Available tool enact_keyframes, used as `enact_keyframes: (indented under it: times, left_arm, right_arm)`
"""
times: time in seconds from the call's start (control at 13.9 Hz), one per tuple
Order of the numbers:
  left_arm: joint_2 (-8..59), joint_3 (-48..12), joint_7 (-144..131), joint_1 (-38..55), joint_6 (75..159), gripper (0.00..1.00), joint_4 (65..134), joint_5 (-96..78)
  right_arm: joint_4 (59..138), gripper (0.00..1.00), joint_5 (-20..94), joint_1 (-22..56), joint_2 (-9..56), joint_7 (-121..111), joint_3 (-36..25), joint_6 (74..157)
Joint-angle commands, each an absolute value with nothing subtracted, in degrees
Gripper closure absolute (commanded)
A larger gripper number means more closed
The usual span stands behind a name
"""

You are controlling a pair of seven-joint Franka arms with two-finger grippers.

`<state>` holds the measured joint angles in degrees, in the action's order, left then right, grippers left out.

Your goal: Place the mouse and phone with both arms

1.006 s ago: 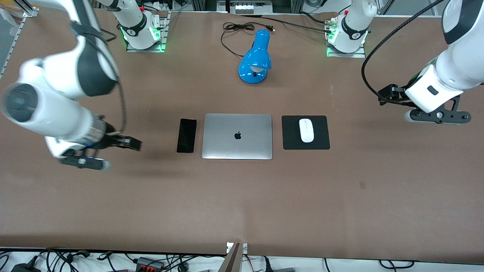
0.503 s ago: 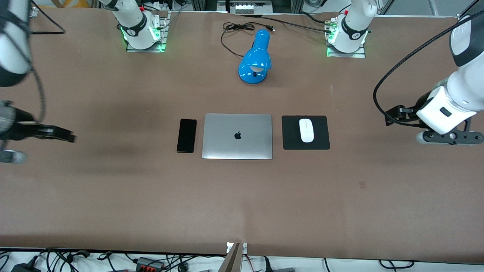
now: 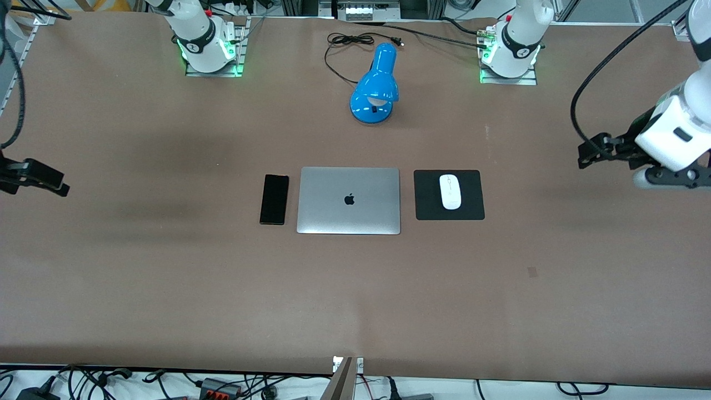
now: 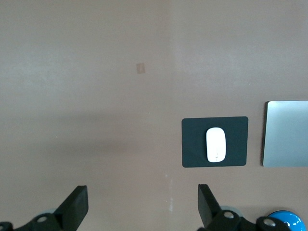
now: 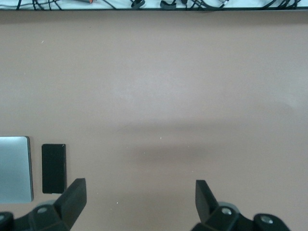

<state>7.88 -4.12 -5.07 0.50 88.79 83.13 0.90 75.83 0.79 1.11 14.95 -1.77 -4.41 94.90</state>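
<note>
Fingers of both grippers stand spread wide with nothing between them, and each gripper hangs in the air over bare brown tabletop (image 3: pixel 166 289) well away from the thing it might reach. The left gripper (image 3: pixel 590 154) is over the left arm's end of the tabletop; its two black fingers (image 4: pixel 77 208) frame only empty surface in the left wrist view, and the mouse (image 3: pixel 450 191) lies well apart from them toward the middle of the tabletop. The mouse is a small white oval resting flat, roughly centred on a black square mouse pad (image 3: pixel 427 195), touched by nothing else. The right gripper (image 3: pixel 47 180) is over the right arm's end of the tabletop, at the edge of the front view, with its fingers (image 5: pixel 74 198) likewise holding nothing; the phone (image 3: pixel 274 199) lies well apart from them, flat and dark face up on the bare surface. In the right wrist view the phone (image 5: pixel 53 168) shows just outside one of the fingers, not between the pair. A closed silver laptop (image 3: pixel 349 200) sits between the phone and the mouse pad, the phone just beside it toward the right arm's end and the pad near it toward the left arm's end, all three in one row and none touching. A blue desk lamp (image 3: pixel 375 86) lies farther from the front camera than the laptop, between the two arm bases, with its black cord (image 3: pixel 347 47) coiled beside it.
</note>
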Motion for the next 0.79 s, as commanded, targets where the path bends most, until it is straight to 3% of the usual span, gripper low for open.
enact_keyframes:
  times: [0.0, 0.29, 0.72]
  left_arm:
    - [0.18, -4.92, 0.15, -2.90, 95.09, 0.00, 94.65, -0.79]
    - [-0.61, -7.12, -4.62, -2.90, 93.08, 0.00, 94.57, -0.09]
    - [-1.32, -8.00, -1.76, -3.60, 92.37, 0.00, 94.57, -0.61]
  right_arm:
    - [84.78, 0.00, -0.18, 1.76, 9.07, -3.08, -4.22, 97.90]
    - [102.72, 0.00, -0.18, 1.76, -2.09, -2.64, -4.22, 105.12]
    - [98.18, 0.00, 0.88, 1.49, 0.43, -3.25, -4.04, 102.30]
